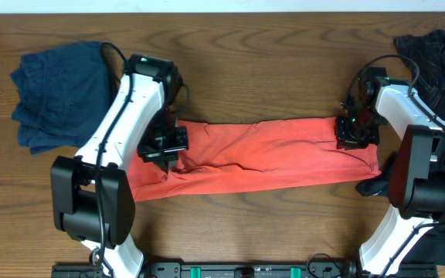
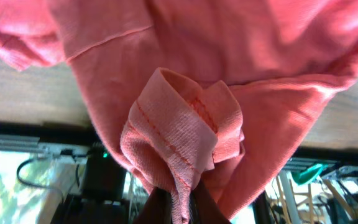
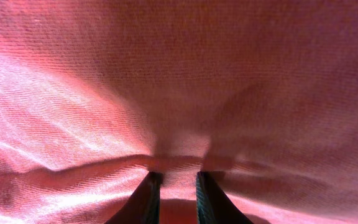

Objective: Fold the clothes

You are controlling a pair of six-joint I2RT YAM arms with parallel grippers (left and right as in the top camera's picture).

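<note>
In the overhead view the coral-red shirt (image 1: 261, 154) lies in the middle of the wooden table (image 1: 269, 69) as a long band from left to right. The left gripper (image 1: 163, 148) sits on its left end and the right gripper (image 1: 356, 133) on its right end, so the cloth lies between the two. A navy-blue garment (image 1: 56, 96) lies crumpled at the far left, apart from the shirt. A black garment (image 1: 439, 50) lies in the far right corner, beside the right arm.

In the left wrist view the fingers (image 2: 157, 208) are pressed together on a bunched hem of the shirt (image 2: 179, 134). The stitched edge folds over just above the tips, and the rest of the cloth spreads out beyond it.

In the right wrist view the two fingers (image 3: 143, 202) stand a little apart, resting on the shirt (image 3: 179, 74) with nothing pinched between them. The cloth fills the whole picture, and a ridge runs to the left and right from the tips.
</note>
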